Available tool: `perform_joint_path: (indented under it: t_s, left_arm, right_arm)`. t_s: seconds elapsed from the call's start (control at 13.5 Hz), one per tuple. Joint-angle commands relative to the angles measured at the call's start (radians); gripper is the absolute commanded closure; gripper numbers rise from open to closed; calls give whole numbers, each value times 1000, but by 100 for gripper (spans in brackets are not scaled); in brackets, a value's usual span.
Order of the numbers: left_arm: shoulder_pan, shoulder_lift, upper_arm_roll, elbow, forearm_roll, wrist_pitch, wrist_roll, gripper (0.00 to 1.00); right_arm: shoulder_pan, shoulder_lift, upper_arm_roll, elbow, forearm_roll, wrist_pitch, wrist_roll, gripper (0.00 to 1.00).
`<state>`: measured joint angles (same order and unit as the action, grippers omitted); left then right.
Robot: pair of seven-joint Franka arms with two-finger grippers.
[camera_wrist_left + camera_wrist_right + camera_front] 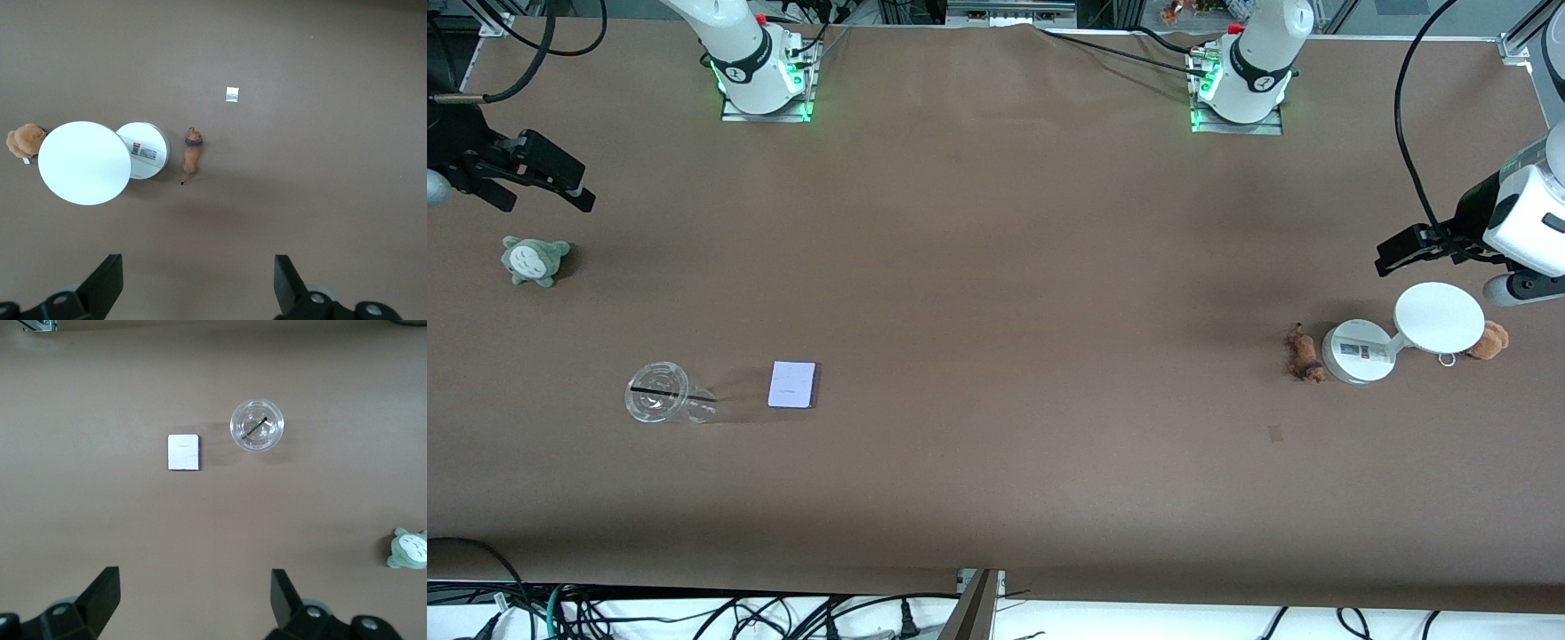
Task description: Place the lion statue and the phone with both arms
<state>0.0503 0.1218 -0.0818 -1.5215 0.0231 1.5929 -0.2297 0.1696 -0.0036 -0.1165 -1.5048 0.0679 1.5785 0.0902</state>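
A plain brown table (pixel 996 293) carries an orange-brown lion statue (pixel 1304 354) with a darker brown mane, beside a white stand (pixel 1400 333) bearing a small label printed in red and black, and a tan-orange plush (pixel 1489 340). Toward the right arm's end lie a pale lavender-white phone (pixel 792 384) with a dark edge, a clear cup (pixel 665 394) crossed by a black straw, and a grey-green plush (pixel 534 260) with a pale belly. The left gripper (pixel 1405 250) and right gripper (pixel 543 178) are black, on white arms with green-lit bases.

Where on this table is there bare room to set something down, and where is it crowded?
The widest bare patch lies between the phone and the lion statue. It is crowded at the left arm's end: lion statue, white stand and tan plush sit close together. The clear cup lies beside the phone, the grey-green plush apart.
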Motion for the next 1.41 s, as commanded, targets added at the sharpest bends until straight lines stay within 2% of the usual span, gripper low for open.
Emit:
perform_joint_path:
  t_s: [0.0,0.15,1.34]
  left_arm:
    - [0,4,2,20,-9,-7,16,0]
    - [2,4,2,20,-9,-7,16,0]
    - [2,9,2,23,-15,-7,18,0]
  right_arm:
    - [-16,11,-3,32,-6,-14,-10,0]
    - [-16,11,-17,32,1,-14,-17,0]
    - [-15,20,-11,26,-46,-32,-70,0]
